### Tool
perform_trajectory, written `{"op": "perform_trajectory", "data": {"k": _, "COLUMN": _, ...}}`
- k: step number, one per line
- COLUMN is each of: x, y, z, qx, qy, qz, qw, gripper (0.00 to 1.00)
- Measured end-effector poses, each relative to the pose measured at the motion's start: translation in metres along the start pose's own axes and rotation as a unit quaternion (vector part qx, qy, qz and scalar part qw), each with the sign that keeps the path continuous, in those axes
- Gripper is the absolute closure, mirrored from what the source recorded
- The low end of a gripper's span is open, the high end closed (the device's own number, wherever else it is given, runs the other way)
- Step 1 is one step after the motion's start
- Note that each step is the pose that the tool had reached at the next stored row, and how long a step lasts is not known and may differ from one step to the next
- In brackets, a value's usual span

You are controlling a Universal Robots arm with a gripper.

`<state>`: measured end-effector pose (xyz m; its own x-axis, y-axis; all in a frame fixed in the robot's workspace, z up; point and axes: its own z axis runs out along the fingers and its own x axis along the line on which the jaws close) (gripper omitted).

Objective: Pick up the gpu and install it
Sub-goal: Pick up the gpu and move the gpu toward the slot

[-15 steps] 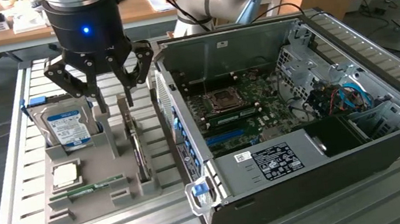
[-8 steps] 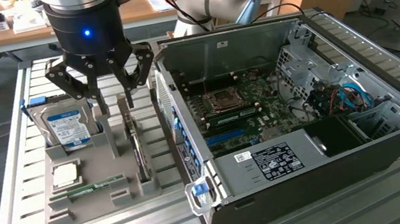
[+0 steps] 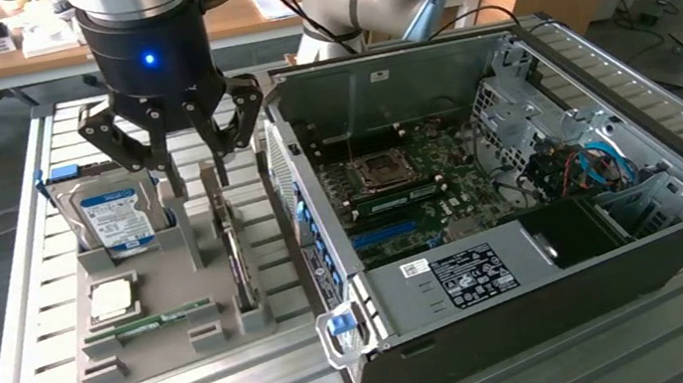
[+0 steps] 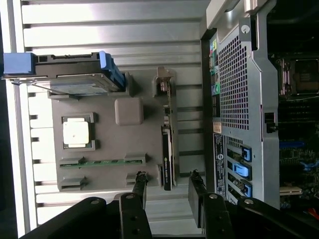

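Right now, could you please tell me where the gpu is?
The gpu stands on edge in the grey tray, on the exterior view's left of the computer case, between it and the hard drive, below the gripper.

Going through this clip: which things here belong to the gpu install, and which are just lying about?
Job in hand:
- gpu, on edge in the grey holder
- gripper, open, above the gpu
- open pc case

Lying about, all in the same holder:
- hard drive
- cpu
- memory stick
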<state>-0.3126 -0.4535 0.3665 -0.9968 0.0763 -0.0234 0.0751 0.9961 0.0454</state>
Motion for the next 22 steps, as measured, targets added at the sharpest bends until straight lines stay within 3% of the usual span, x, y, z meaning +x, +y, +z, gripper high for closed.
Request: {"op": "perform_trajectory", "data": {"k": 22, "x": 0.0001, "y": -0.0002, "z": 0.0042, "qx": -0.0001, "qy": 0.0000, "qz": 0.000, "qw": 1.0000, "gripper": 0.53}}
